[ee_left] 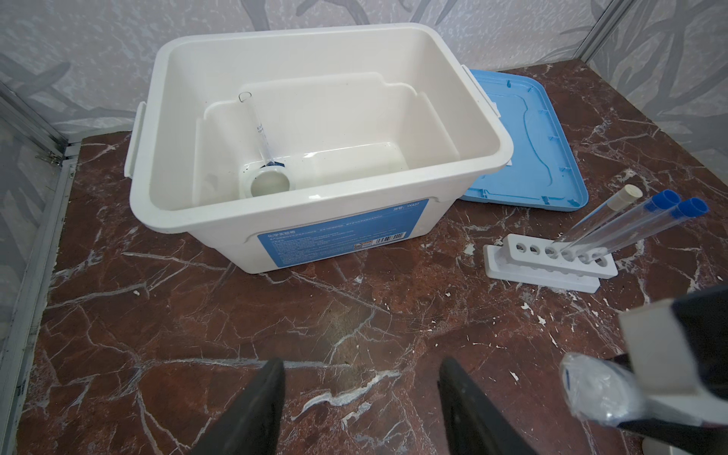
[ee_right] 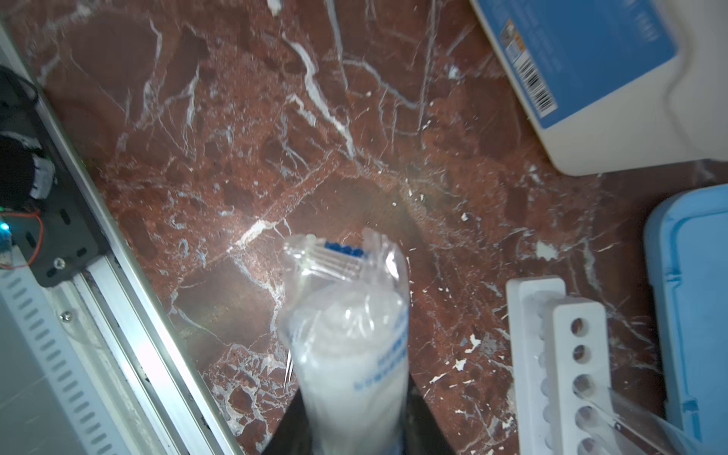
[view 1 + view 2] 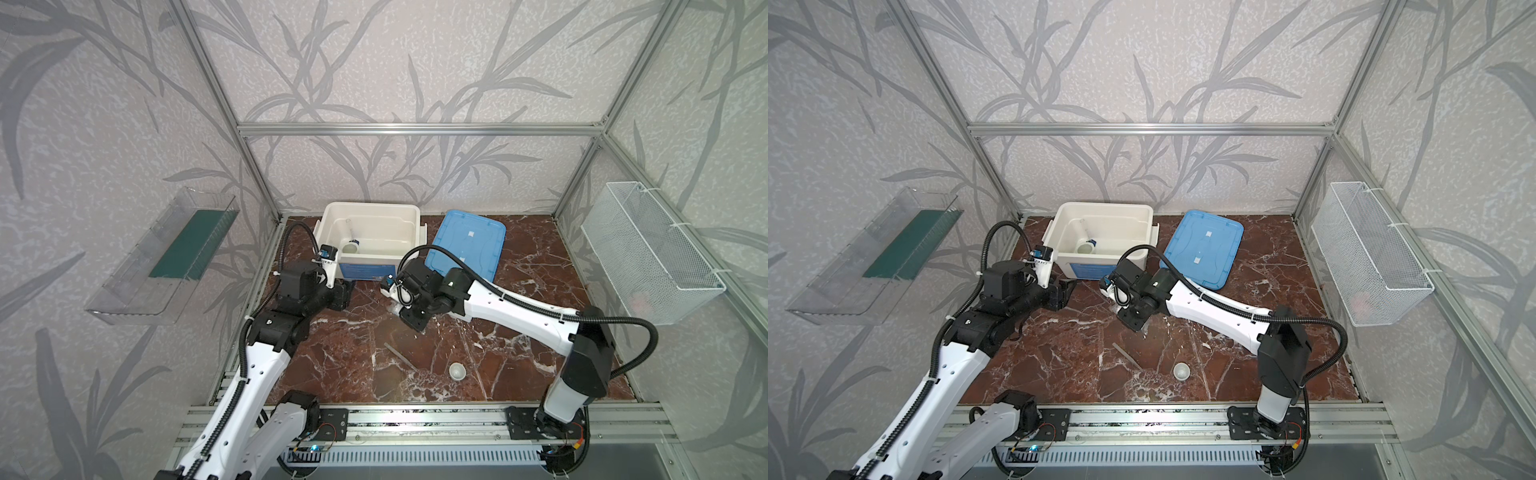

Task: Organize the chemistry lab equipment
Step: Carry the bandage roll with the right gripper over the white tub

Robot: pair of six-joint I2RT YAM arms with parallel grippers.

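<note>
Two arms work before the open white bin (image 1: 220, 236). The right gripper (image 2: 354, 417) clasps the bagged white blue-labelled bottle (image 2: 350, 346), whose long axis runs straight out between the fingers, with the bin off to its side toward the back wall. The left gripper (image 1: 360, 368), nearer the bin, hangs wide and empty, facing it.

The counter (image 3: 332, 353) is red-brown marble with white veins. The bin (image 1: 177, 118) is white with a blue label; its lid (image 1: 532, 138) is pale blue. Clear test tubes (image 1: 616, 225) carry blue and white caps in a white rack (image 1: 512, 272). The bottle (image 2: 350, 362) is white with blue lettering.
</note>
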